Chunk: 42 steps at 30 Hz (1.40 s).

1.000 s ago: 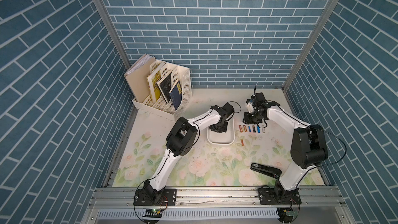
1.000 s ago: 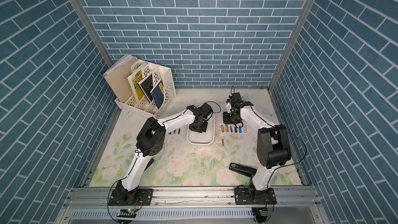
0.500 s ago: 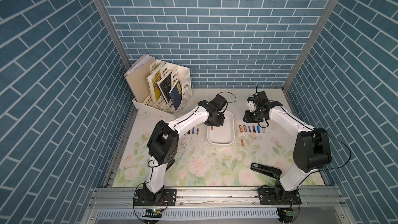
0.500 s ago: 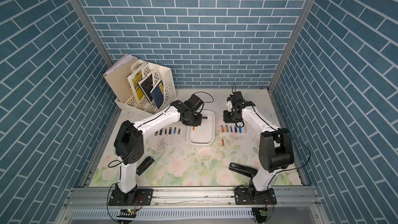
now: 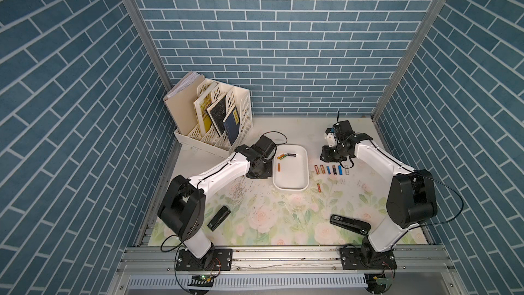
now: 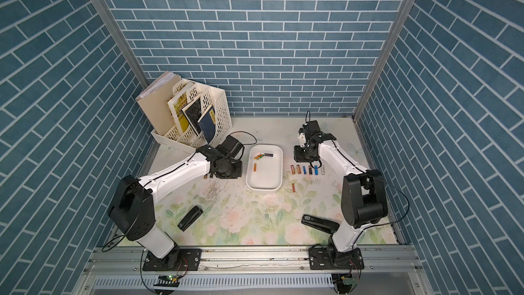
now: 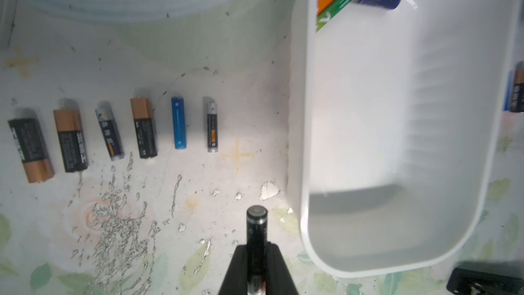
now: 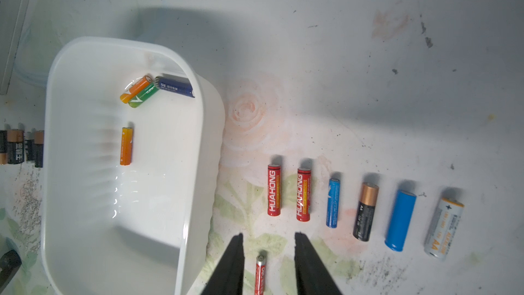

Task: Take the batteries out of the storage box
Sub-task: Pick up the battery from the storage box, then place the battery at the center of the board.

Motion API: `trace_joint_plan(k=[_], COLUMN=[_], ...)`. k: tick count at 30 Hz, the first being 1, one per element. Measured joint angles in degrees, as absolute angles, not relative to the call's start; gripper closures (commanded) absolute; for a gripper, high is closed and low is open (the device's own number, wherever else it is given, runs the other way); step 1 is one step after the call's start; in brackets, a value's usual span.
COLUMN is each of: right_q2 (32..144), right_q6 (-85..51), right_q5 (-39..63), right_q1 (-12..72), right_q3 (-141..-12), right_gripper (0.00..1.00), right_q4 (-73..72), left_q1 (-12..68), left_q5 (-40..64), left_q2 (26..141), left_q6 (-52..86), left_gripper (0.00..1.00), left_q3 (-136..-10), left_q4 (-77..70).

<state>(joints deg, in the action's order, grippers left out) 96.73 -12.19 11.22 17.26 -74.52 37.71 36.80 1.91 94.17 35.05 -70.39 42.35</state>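
- Placement looks like the step in hand. The left gripper (image 7: 256, 249) is clamped tight on a black battery (image 7: 256, 228), which pokes out ahead of the fingers over the floral mat (image 7: 241, 80), outside the storage box (image 7: 301, 137).
- Next move, as I judge it, is to lower that cell and lay it at the open end of the row of six batteries (image 7: 143, 129). That spot lies between the silver-and-black cell (image 7: 212, 127) and the box wall. The release must be gentle, since a round cell will roll.
- Right gripper (image 8: 268, 235) has its jaws parted and grips nothing. A red battery (image 8: 260, 272) lies on the mat between them, near a second row of six (image 8: 334, 202).
- Storage box sits at the centre of the frame in both top views (image 5: 292, 183) (image 6: 265, 178). It is a shallow white tray with rounded corners, mostly bare.
- Four batteries lie inside it. An orange cell (image 8: 136, 88), a green cell (image 8: 143, 97) and a dark blue cell (image 8: 175, 86) are bunched at the box's upper end in a top view. A lone orange battery (image 5: 279, 167) lies just below them.
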Motion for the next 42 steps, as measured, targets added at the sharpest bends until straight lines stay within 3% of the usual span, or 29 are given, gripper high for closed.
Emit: trace_joint_plan(k=[7, 23, 42], right_q2=[96.73, 96.75, 96.88], right_q6=[-12.19, -12.16, -12.23], right_q5=[11.18, 10.74, 10.68], right_q1=[17.37, 17.37, 19.2], right_q3=[-74.15, -74.17, -75.81], right_gripper=[0.67, 0.66, 0.66], right_q4=[37.95, 38.7, 39.13], left_q1=[36.64, 36.64, 36.64], left_q5=[2.55, 3.31, 3.51], left_q2=[95.81, 103.2, 102.89], left_q6=[35.83, 35.83, 35.81], left_gripper=[0.85, 0.85, 0.71], left_q3=[-63.4, -62.96, -62.87], left_q4=[38.68, 33.63, 33.76])
